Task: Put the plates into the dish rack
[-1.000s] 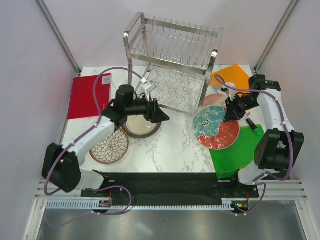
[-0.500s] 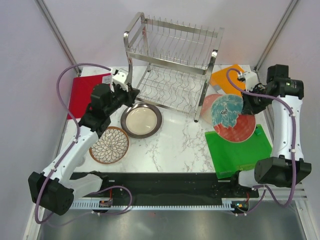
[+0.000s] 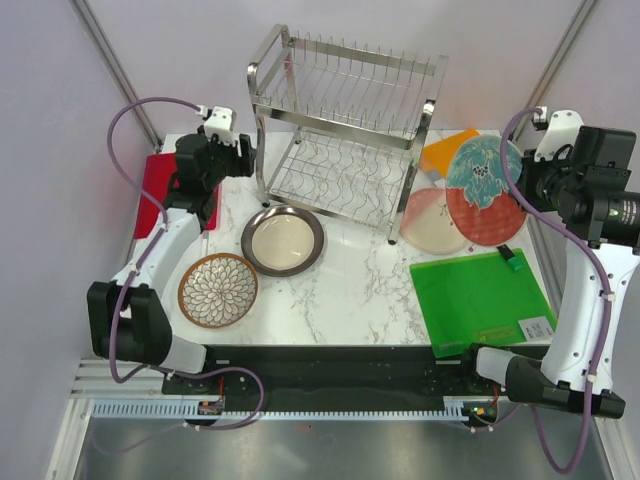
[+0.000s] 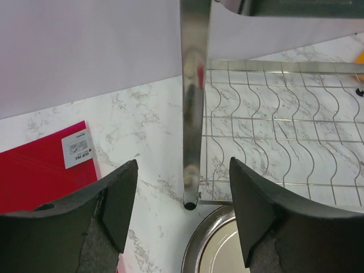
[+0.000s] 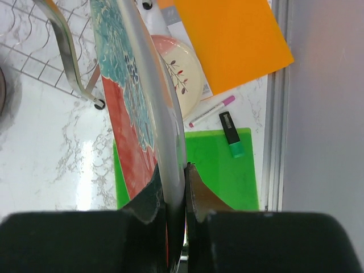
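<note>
My right gripper is shut on the rim of the red plate with the teal flower, held up on edge above the table's right side; the wrist view shows the plate clamped between my gripper. The pink-and-cream plate lies below it. The metal plate and the brown petal plate lie flat at the left. The chrome dish rack stands at the back with no plates in it. My left gripper is open and empty beside the rack's front left leg.
A red board lies at the far left, an orange board behind the held plate, a green board at the front right with a small marker on it. A pink pen lies beside the boards.
My right arm has lifted the red plate higher and back to the right, tilting it more on edge. My left arm has drawn back toward the rack's left leg.
</note>
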Motion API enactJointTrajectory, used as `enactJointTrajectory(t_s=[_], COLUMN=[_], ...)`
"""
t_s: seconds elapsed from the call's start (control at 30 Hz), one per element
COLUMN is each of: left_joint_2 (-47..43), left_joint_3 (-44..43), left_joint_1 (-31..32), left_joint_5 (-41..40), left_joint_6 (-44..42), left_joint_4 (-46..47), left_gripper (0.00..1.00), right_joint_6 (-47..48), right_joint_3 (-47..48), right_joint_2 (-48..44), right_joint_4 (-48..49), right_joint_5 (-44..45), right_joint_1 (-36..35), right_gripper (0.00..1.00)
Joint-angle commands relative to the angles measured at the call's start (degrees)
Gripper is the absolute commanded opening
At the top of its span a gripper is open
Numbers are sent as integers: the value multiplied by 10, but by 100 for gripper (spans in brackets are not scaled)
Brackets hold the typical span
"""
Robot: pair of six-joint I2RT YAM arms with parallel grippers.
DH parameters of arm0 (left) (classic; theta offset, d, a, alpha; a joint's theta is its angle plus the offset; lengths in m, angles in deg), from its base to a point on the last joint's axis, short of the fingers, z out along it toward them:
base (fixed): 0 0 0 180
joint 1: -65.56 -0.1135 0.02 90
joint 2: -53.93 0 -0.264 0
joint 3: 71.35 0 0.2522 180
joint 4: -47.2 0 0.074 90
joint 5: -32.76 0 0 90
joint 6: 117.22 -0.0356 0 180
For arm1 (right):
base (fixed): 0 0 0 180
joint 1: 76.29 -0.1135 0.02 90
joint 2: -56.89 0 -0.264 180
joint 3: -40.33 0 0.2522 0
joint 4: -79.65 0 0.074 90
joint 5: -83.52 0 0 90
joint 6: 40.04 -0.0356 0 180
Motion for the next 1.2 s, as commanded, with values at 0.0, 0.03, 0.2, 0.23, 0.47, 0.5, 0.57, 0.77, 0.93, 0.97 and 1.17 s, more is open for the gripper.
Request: enactJointTrajectory(t_s=[0.0, 0.03, 0.2, 0.23, 0.47, 0.5, 0.57, 0.77, 0.93, 0.97, 1.17], left_joint_2=[43, 52, 102, 110, 91, 87, 72, 86, 146, 155, 226], left_joint_3=[-35, -41, -79, -82, -53, -47, -31, -16, -90, -101, -171], left_joint_1=[1, 1, 1, 1, 1, 1, 1, 1, 1, 1, 0], left_joint_5=[55, 56, 49, 47, 57, 57, 59, 57, 77, 82, 118], left_joint_6=[-29, -27, -31, -31, -20, -17, -14, -62, -97, -100, -94], left_joint_4=[52, 52, 61, 61, 54, 51, 46, 82, 81, 77, 82], left_gripper=[73, 73, 74, 73, 73, 73, 73, 75, 75, 75, 67], right_joint_6=[-92, -104, -219, -228, -315, -319, -336, -377, -379, -378, -375], right_joint_3=[39, 45, 122, 138, 329, 340, 326, 290, 286, 290, 280], right_joint_2=[-10, -8, 18, 24, 112, 125, 118, 128, 140, 146, 146], right_joint_4=[135, 151, 196, 216, 265, 271, 321, 417, 445, 445, 448], right_joint_5=[25, 28, 73, 74, 125, 154, 161, 128, 128, 131, 133], right_joint_1=[1, 1, 2, 2, 2, 1, 0, -16, -24, -24, -24], right_gripper=[0, 0, 0, 0, 0, 0, 0, 0, 0, 0, 0])
